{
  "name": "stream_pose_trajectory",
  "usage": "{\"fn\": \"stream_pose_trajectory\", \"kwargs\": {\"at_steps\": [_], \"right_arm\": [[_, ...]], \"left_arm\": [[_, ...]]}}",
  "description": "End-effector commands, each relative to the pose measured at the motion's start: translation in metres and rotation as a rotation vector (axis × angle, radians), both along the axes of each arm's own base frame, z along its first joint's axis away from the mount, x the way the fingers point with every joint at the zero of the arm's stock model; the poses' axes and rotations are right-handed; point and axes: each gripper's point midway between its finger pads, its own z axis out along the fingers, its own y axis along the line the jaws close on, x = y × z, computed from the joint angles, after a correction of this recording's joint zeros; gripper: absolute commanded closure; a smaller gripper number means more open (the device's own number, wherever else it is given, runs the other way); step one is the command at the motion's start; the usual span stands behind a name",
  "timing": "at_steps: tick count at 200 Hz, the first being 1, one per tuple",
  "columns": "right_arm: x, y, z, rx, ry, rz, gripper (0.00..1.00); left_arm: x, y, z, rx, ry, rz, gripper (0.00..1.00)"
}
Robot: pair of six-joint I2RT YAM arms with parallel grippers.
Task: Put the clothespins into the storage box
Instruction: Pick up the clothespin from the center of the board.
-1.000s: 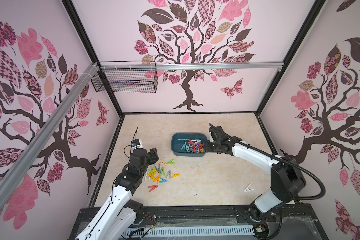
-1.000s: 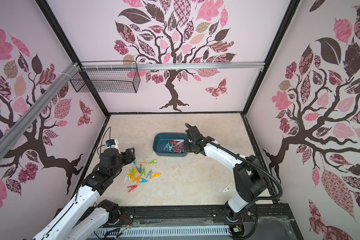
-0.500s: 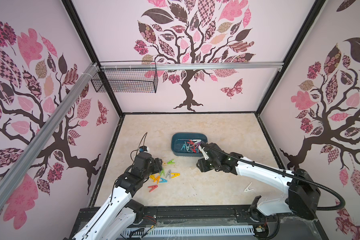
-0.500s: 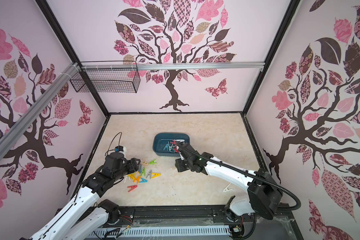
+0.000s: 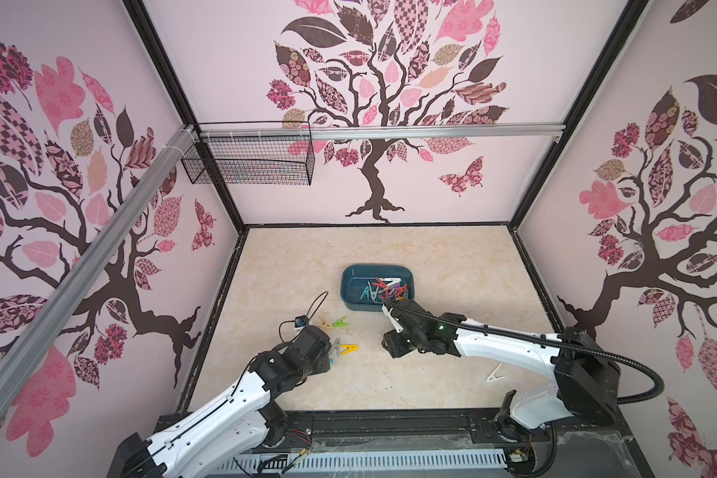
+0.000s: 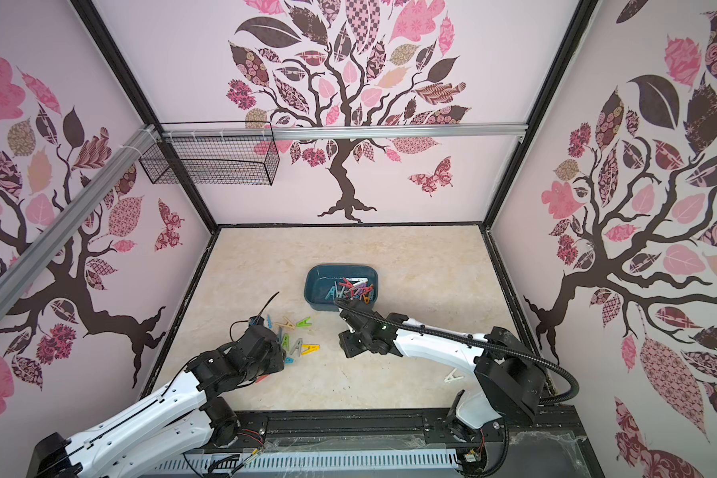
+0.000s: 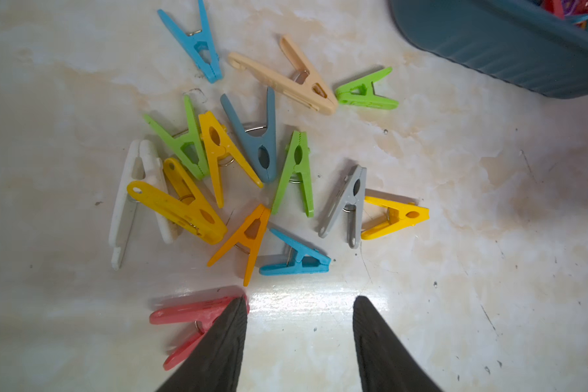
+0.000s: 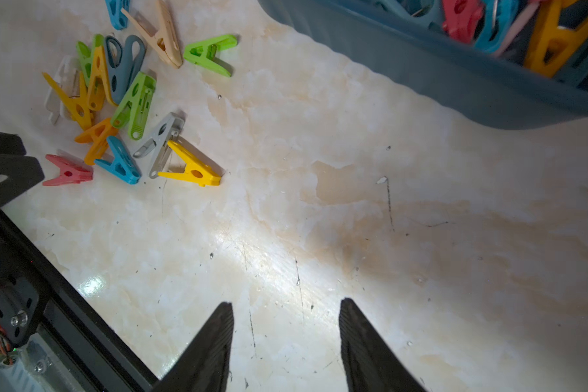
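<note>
left gripper (image 7: 299, 298): released, jaws parted, nothing between them; low over bare table at the near edge of the loose pile.
fingertip (image 7: 231, 319): overlaps the nose of the red peg (image 7: 190, 312); touching or just above, cannot tell.
right gripper (image 8: 286, 302): released, jaws parted, nothing held; over bare table right of the pile, in front of the storage box.
storage box (image 5: 350, 285) (image 6: 313, 285): dark teal tub, flat on the table (image 5: 431, 256), mid-floor, just ahead of the right wrist; ribbed outer wall at the edge of both wrist views.
clothespins (image 5: 383, 289): one heap inside the box, bunched toward its right-hand end; red, purple, teal, white and orange among them.
loose pile (image 6: 295, 347): on the table left of the box, under and just ahead of the left wrist; pegs partly overlapping.
pile detail, left wrist view: white peg (image 7: 129, 203) on one flank, partly under a yellow one; blue-grey peg (image 7: 262, 149) mid-pile; grey peg (image 7: 347, 200) touching yellow peg (image 7: 394, 217); beige peg (image 7: 296, 81) with its tip just beside small green peg (image 7: 364, 93), on the side nearest the box; red peg nearest the fingers.
stray peg (image 5: 495, 374) (image 6: 454, 375): white, alone on the table, well apart from pile and box, near the right arm's base.
wire basket (image 5: 249, 165): black mesh, hung on the back-wall rail, well above the table.
</note>
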Motion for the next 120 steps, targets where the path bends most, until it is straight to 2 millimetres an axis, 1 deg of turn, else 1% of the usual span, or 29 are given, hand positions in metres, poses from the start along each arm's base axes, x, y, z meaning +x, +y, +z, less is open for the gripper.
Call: {"fn": "stream_pose_trajectory", "kwargs": {"at_steps": [1, 25, 44, 59, 84, 106, 120], "right_arm": [[0.005, 0.01, 0.0, 0.017, 0.005, -0.003, 0.46], [0.005, 0.012, -0.002, 0.021, 0.02, -0.012, 0.46], [0.006, 0.011, -0.003, 0.019, 0.016, -0.019, 0.46], [0.006, 0.011, -0.004, 0.014, 0.018, -0.021, 0.46], [0.005, 0.011, -0.007, 0.008, 0.027, -0.018, 0.46], [0.003, 0.011, -0.01, 0.009, 0.034, -0.018, 0.46], [0.004, 0.012, -0.01, 0.013, 0.039, -0.02, 0.46]], "left_arm": [[0.003, 0.006, -0.01, 0.023, -0.004, 0.038, 0.49], [0.014, -0.001, -0.011, 0.015, -0.013, 0.014, 0.51], [0.019, -0.001, -0.022, -0.014, 0.015, 0.036, 0.54], [0.021, 0.004, -0.032, -0.03, 0.05, 0.066, 0.56], [0.023, 0.011, -0.036, 0.02, 0.061, 0.073, 0.58], [0.02, 0.01, -0.045, 0.031, 0.094, 0.062, 0.61], [0.02, 0.009, -0.046, 0.04, 0.109, 0.057, 0.62]]}}
